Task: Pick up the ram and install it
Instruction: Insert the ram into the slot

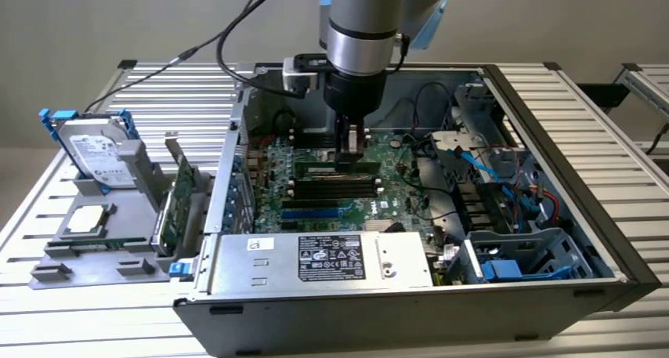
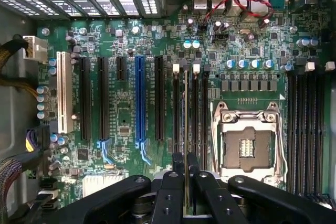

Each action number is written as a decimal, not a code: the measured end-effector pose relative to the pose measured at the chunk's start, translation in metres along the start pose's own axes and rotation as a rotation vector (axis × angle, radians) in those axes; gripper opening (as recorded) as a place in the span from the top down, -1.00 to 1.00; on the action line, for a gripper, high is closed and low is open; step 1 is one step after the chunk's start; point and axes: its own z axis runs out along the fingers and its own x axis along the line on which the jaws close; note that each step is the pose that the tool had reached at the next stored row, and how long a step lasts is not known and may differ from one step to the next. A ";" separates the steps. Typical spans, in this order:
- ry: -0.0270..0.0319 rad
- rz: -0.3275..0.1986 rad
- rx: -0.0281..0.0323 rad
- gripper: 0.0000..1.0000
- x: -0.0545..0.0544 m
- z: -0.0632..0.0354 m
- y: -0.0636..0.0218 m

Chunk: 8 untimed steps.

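Note:
The ram [image 1: 334, 168] is a thin green stick held level just over the black memory slots [image 1: 332, 187] of the motherboard [image 1: 313, 213] inside the open computer case [image 1: 418, 327]. My gripper [image 1: 353, 148] reaches straight down and is shut on the stick's upper edge near its middle. In the wrist view the ram [image 2: 186, 108] appears edge-on, in line with a black slot between two white latches, and my gripper [image 2: 186, 163] pinches it from both sides. I cannot tell whether the stick is seated in the slot.
A silver hard drive with blue rails [image 1: 94, 150], a green expansion card [image 1: 183, 189] and a processor [image 1: 86, 219] rest on a grey holder outside the case. The power supply [image 1: 324, 260], a drive cage [image 1: 522, 256] and cables [image 1: 475, 162] crowd the case. The processor socket [image 2: 247, 145] lies beside the slots.

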 end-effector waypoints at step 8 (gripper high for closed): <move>-0.0010 0.017 -0.0002 0.73 0.000 0.0145 -0.0007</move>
